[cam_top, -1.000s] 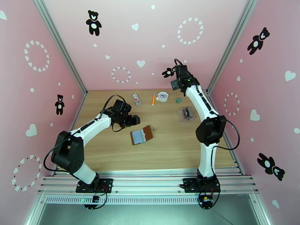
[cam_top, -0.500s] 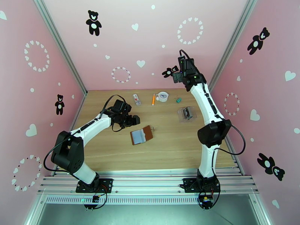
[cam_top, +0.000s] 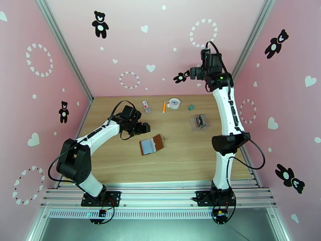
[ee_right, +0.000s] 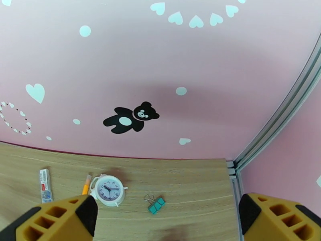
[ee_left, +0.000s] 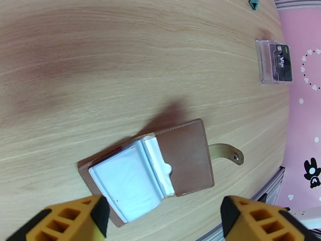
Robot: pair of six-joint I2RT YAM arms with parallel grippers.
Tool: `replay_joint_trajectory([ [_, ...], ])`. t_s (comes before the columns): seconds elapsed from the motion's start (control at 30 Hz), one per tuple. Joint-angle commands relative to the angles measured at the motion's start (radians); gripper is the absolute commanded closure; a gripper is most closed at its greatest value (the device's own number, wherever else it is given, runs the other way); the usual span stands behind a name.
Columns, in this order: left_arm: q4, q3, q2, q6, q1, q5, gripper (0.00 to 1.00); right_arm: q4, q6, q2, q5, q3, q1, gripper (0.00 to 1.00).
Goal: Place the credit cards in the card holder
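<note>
The card holder (ee_left: 188, 157) is pictured lying open, pockets up, mid-table beneath the left gripper (ee_left: 164, 207), whose jaws are spread wide and empty. The credit cards (ee_left: 281, 63) lie in a clear case (ee_left: 265, 61) well to the right. The right gripper (ee_right: 168, 211), likewise wide and empty, is raised toward the back wall (ee_right: 160, 57). A card is probably best lifted by one edge and slid in while the holder is pinned flat.

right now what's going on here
Two robot arms are set to put cards in a holder. The left gripper hovers open near the holder, which lies open on the table. The right gripper is open and empty, raised high over the far edge. A dark card sits in a clear case to the right, with nothing touching it.
</note>
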Motion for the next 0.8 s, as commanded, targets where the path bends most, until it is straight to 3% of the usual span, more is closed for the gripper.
replay_joint_trajectory([
  [0.0,-0.02,0.032,0.012,0.02,-0.011,-0.001,0.22,-0.077,0.036,0.052,-0.048,0.065,-0.009,0.01],
  [0.17,-0.023,0.039,0.018,0.018,-0.01,0.004,0.22,-0.079,0.032,0.054,-0.052,0.067,-0.01,0.01],
  [0.33,-0.014,0.036,0.026,0.017,-0.011,0.012,0.22,-0.073,-0.012,0.046,0.034,0.029,0.025,0.01],
  [0.77,0.046,-0.02,0.007,-0.011,-0.011,0.022,0.22,0.067,0.097,-0.171,-0.007,-0.692,0.081,0.01],
])
